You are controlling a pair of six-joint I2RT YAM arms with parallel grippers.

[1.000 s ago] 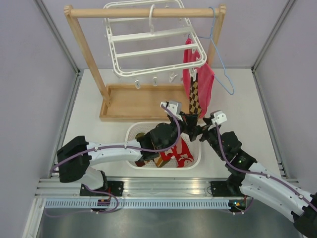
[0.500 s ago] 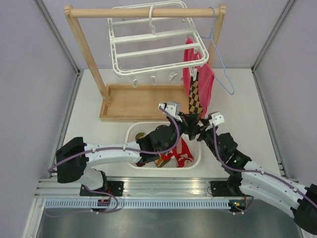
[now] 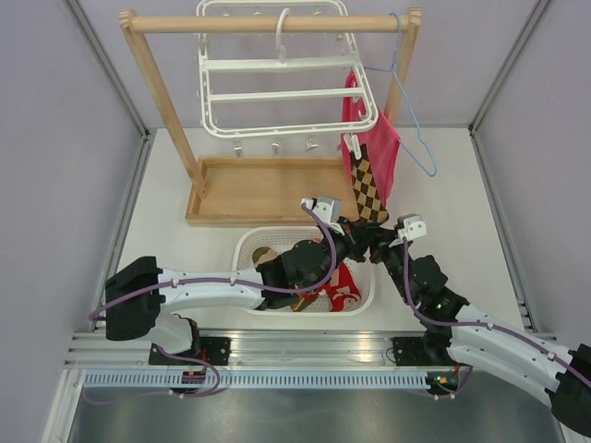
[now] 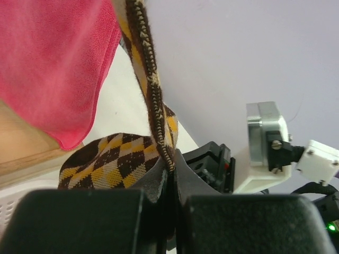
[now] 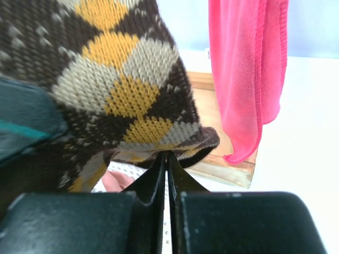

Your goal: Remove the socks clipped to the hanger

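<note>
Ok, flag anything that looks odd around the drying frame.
One thing: the brown-and-yellow diamond-patterned knitted sock is still clipped at the right corner of the white plastic drying frame, yet both the left claw and the right claw pinch its lower end, and it hangs taut. Nothing looks spilled or damaged.
</note>
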